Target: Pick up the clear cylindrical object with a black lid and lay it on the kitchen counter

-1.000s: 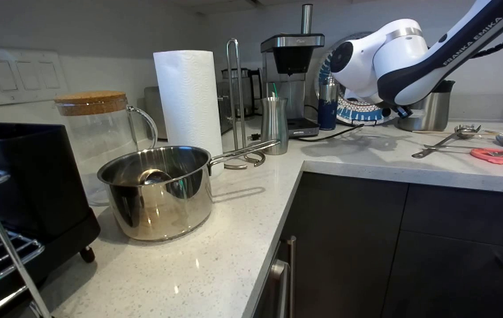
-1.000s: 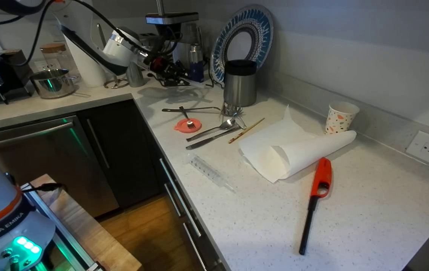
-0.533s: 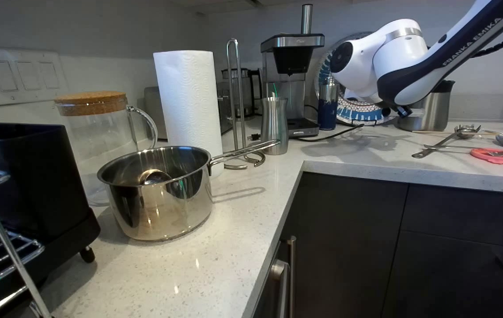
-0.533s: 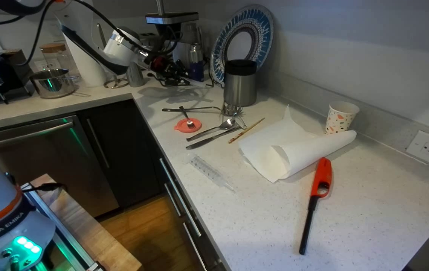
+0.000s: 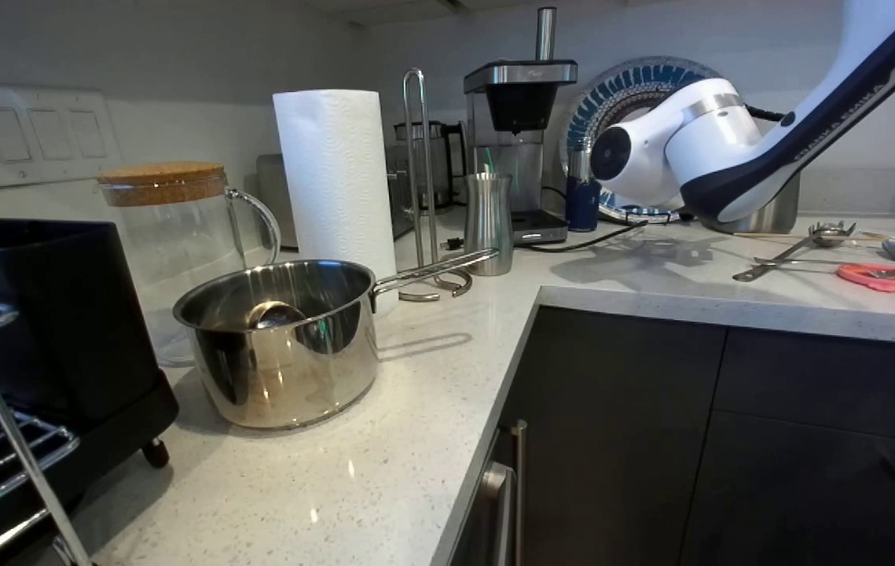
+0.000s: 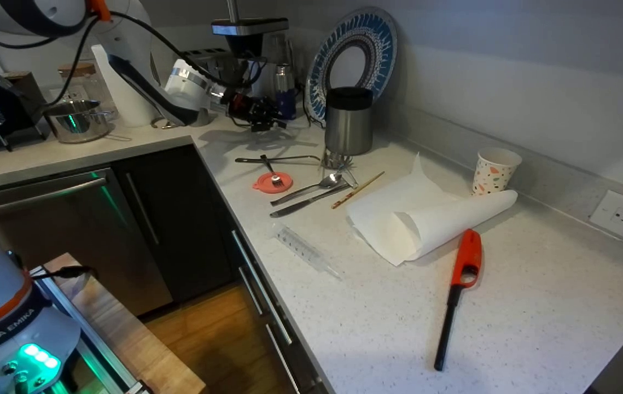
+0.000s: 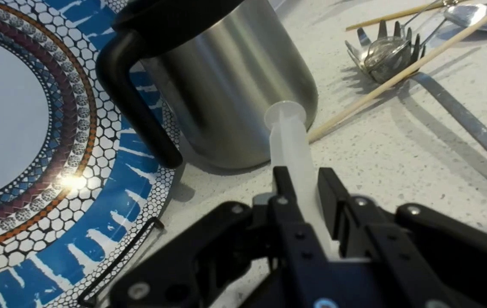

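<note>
A translucent white rod with a round flange, like a syringe plunger (image 7: 290,143), is between the fingers of my gripper (image 7: 302,173) in the wrist view. The fingers are closed in on it, and its flange end points towards the steel mug. Its other end is hidden by the gripper. No black lid shows on it. In an exterior view my gripper (image 6: 274,121) is dark, above the back corner of the counter (image 6: 535,295). A clear cylindrical syringe barrel (image 6: 306,249) lies on the counter near the front edge. No clear cylinder with a black lid shows.
A steel mug (image 6: 348,128) with a black lid and a patterned plate (image 6: 388,54) stand near the gripper. Cutlery, a red lid (image 6: 273,182), a paper sheet (image 6: 426,219), a paper cup (image 6: 494,172) and a red lighter (image 6: 467,257) lie or stand along the counter.
The arm's wrist has moved lower, and the gripper has shifted slightly right and down in an exterior view. The pale rod that stuck out from the gripper there no longer shows clearly.
</note>
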